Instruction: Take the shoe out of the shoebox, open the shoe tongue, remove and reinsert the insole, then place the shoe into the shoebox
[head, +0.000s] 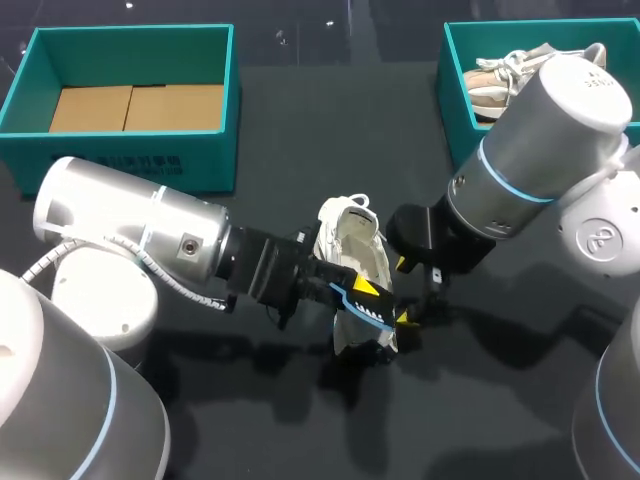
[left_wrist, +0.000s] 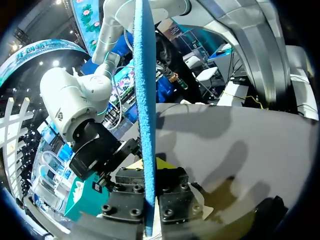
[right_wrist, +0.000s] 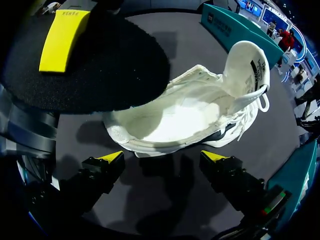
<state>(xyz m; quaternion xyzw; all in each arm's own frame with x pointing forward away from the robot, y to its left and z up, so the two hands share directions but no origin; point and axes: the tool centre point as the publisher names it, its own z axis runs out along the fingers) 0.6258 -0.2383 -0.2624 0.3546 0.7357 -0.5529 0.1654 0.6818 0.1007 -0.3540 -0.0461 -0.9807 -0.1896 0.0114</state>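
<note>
1. The shoe stands upright out on the table, with its opening facing up. My guess is it's standing like that so the inside is easy to reach.
2. The left gripper is pinching the insole edge-on, and there's a finger flat on each face. It holds the insole clear of the shoe, just over the near end, so it looks like the removal is done and the insole is lined up to go back in.
3. The right gripper's fingers are spread wide and hold nothing, with the tips just short of the shoe's sole. It's probably waiting there to steady the shoe.
4. The teal box is well beyond the shoe and has another sneaker in it.
</note>
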